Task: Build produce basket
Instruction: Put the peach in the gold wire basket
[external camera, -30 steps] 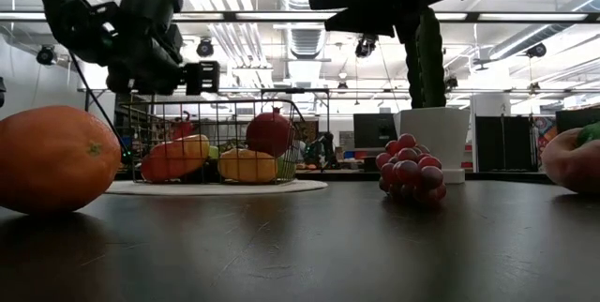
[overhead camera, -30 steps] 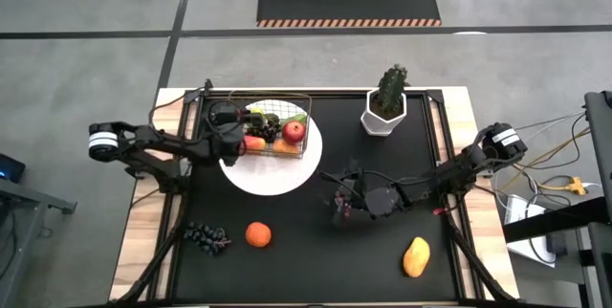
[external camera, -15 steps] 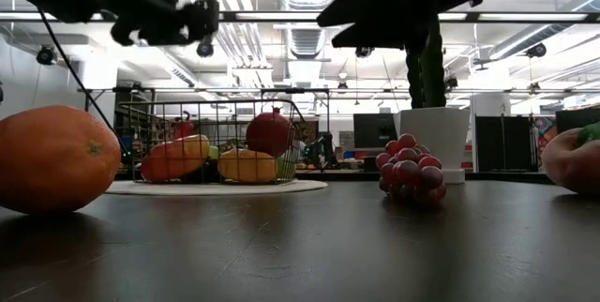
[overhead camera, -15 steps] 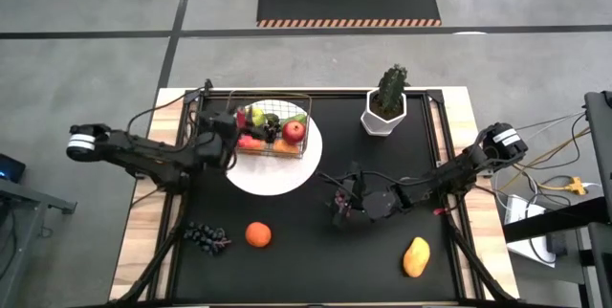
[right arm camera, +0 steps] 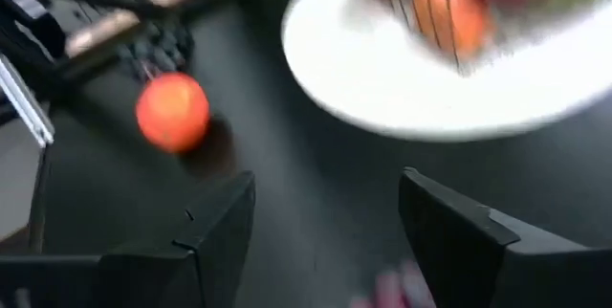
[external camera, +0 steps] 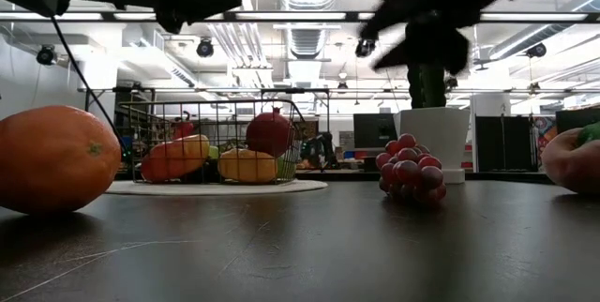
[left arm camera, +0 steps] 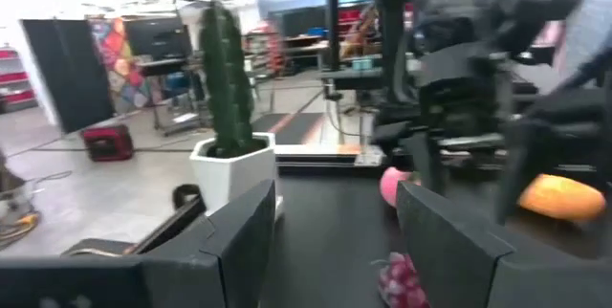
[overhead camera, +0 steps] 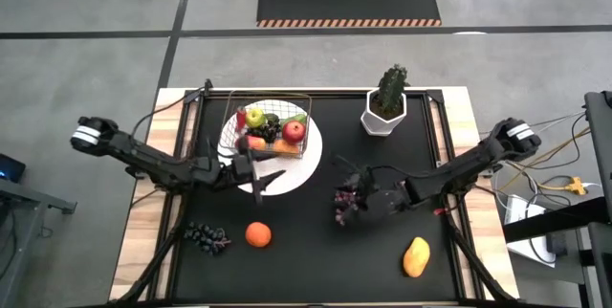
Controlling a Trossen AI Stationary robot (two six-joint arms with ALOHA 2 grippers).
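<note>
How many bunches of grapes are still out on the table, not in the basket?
2. One dark bunch lies near the table's front left, beside the orange. One reddish-purple bunch lies mid-table, at the right gripper. More grapes show inside the basket; some there may be hidden.

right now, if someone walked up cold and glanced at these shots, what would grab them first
Probably the wire basket heaped with bright fruit, standing on the round white plate toward the table's far left. Next, the two dark arms reaching in over the black mat: the left gripper, open, over the plate's near edge, and the right gripper, open, mid-table beside a purple grape bunch. An orange, a second grape bunch and a yellow mango lie loose along the near edge.
</note>
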